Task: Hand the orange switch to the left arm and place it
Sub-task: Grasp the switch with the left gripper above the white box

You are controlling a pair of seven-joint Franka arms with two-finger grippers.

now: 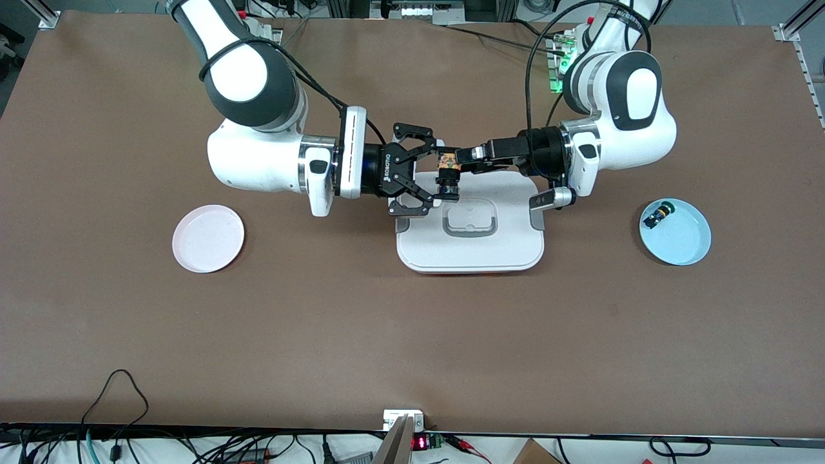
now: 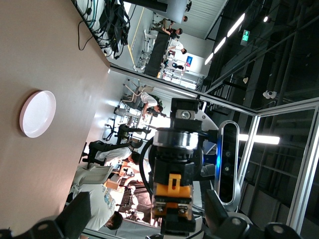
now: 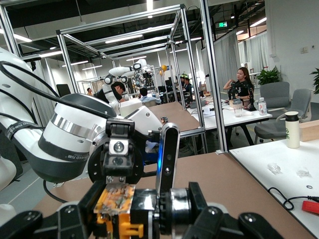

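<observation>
Midway: I see right gripper clamped on orange switch above box; left gripper jaws apart around it, pink plate awaiting.

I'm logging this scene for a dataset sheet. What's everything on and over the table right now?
orange switch: one, black with an orange band, in the air over the box, between the two grippers.
box: one, white with grey clips and a grey-rimmed handle, mid-table.
pink plate: one, toward the left arm's end of the table.
blue plate: one, light blue, toward the right arm's end.
small part: one, black with green cap, on the blue plate.
left gripper: one, black, over the box, open around the orange switch.
right gripper: one, black, over the box, shut on the switch.
</observation>
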